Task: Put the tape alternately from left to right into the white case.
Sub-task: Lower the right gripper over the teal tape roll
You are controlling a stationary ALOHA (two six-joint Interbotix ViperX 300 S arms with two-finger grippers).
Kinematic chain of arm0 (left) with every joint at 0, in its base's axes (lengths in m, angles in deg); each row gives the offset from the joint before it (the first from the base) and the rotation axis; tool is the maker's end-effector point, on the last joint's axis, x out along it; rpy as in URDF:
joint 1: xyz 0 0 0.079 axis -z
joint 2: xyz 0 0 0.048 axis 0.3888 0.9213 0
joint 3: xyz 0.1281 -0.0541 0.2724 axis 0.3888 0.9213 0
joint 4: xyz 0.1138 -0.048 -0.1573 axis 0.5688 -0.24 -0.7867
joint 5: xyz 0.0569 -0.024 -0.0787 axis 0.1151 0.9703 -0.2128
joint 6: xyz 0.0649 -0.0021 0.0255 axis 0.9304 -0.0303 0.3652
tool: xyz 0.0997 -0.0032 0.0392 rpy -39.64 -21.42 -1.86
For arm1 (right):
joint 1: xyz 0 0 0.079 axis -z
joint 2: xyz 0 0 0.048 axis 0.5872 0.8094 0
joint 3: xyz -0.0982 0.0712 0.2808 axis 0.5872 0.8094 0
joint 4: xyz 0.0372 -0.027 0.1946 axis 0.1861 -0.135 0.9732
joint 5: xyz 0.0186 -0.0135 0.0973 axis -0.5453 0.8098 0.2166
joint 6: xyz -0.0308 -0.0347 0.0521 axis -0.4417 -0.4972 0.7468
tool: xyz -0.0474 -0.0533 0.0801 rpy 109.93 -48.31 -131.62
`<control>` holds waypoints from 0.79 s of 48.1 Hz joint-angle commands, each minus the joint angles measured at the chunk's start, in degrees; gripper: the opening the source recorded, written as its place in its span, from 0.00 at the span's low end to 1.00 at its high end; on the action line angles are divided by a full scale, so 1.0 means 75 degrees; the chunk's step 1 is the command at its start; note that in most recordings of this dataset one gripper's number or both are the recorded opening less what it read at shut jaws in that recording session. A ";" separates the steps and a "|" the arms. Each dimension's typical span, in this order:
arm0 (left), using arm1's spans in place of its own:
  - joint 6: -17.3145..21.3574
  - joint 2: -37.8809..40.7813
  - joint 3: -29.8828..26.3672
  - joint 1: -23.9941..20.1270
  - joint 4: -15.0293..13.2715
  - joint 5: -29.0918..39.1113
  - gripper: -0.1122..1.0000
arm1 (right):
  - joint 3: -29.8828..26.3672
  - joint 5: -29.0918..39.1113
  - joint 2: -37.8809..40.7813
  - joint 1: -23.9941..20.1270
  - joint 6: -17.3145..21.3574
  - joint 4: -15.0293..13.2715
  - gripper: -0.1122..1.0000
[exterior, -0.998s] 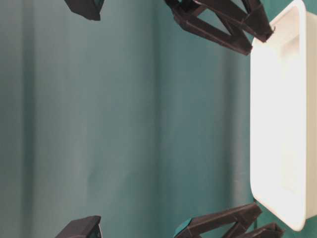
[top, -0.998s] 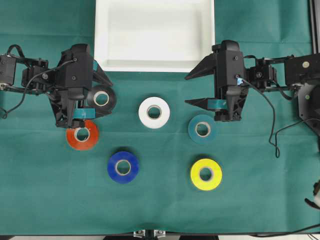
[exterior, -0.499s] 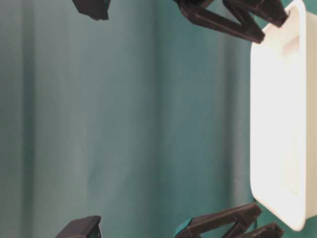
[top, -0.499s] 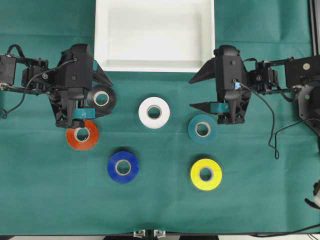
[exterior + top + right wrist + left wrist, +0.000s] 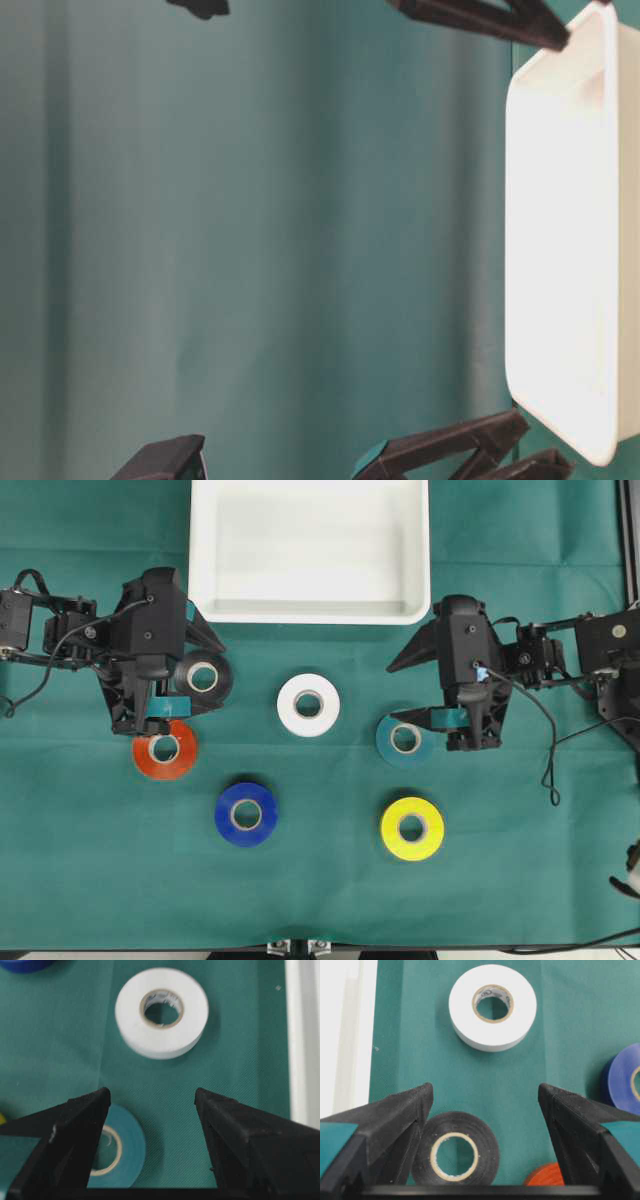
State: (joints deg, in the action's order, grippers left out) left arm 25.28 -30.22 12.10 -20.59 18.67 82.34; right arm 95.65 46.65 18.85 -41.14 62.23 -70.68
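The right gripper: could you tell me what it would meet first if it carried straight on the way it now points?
Probably the white tape roll. The right gripper is open and points at it, with bare green cloth between; the teal roll lies to one side under a finger.

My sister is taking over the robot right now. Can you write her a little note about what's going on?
Left gripper: open, over the black tape roll, holding nothing.
Right gripper: open, empty, one finger above the teal tape roll.
On the green cloth: the white tape roll, orange-red tape roll, blue tape roll and yellow tape roll, plus the black and teal ones.
Glossy white rectangular case: nothing in it.
Done: nothing yet. Left: all six rolls go into the case, taking turns left and right.
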 commanded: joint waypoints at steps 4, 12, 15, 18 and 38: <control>-0.0059 -0.0070 -0.0129 -0.0012 -0.0012 -0.0035 0.85 | 0.0070 -0.0023 -0.0234 -0.0188 0.0164 -0.0012 0.82; -0.0059 -0.0070 -0.0141 -0.0012 -0.0012 -0.0035 0.85 | 0.0281 -0.0035 -0.0445 -0.0270 0.0457 -0.0012 0.82; -0.0059 -0.0070 -0.0141 -0.0012 -0.0012 -0.0035 0.85 | 0.0352 -0.0035 -0.0480 -0.0270 0.0539 -0.0012 0.82; -0.0059 -0.0070 -0.0129 -0.0012 -0.0012 -0.0035 0.85 | 0.0410 -0.0035 -0.0492 -0.0258 0.0598 -0.0012 0.82; -0.0070 -0.0070 -0.0141 -0.0012 -0.0012 -0.0035 0.85 | 0.0422 -0.0035 -0.0270 -0.0258 0.0656 -0.0012 0.82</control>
State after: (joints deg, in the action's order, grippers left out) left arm 24.76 -30.22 12.10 -20.59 18.58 82.34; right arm 99.25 46.65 16.48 -42.90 66.97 -70.68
